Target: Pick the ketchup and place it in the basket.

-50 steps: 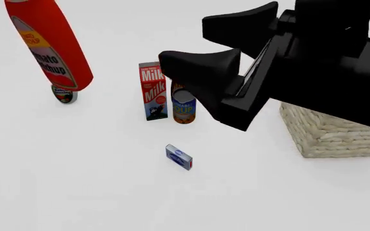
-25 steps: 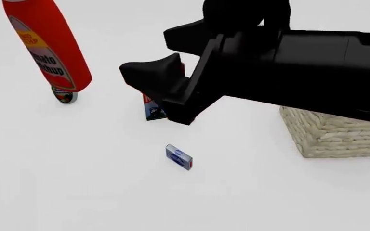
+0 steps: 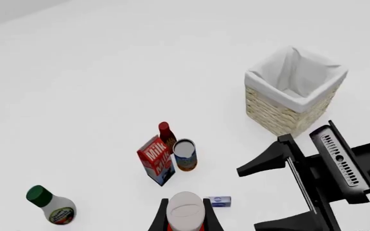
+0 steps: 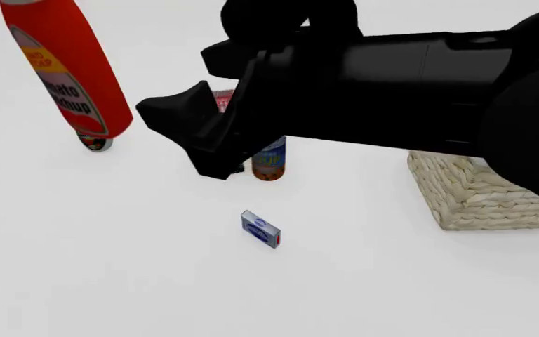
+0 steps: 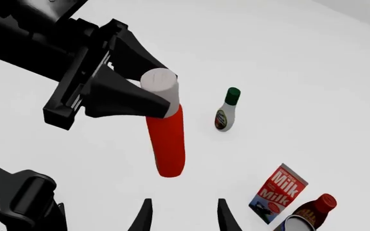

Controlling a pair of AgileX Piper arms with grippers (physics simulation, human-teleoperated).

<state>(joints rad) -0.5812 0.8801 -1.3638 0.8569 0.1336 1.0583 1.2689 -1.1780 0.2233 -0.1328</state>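
The left gripper (image 5: 148, 98) is clamped on the ketchup (image 4: 64, 67) just below its white cap, holding the bottle in the air above the tabletop's (image 4: 110, 267) far-left area, over a white green-capped bottle (image 3: 50, 206). The right gripper (image 3: 281, 192) hangs above the tabletop's middle with its fingers spread wide, holding nothing. The basket (image 3: 294, 91) stands near the right edge. A milk carton (image 5: 276, 192), a dark-red bottle (image 3: 166, 133) and a can (image 4: 269, 160) cluster mid-table; a small blue box (image 4: 260, 229) lies nearer the front edge.

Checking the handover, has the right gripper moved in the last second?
Yes. The right gripper has swung left in the front view, now covering most of the milk carton.
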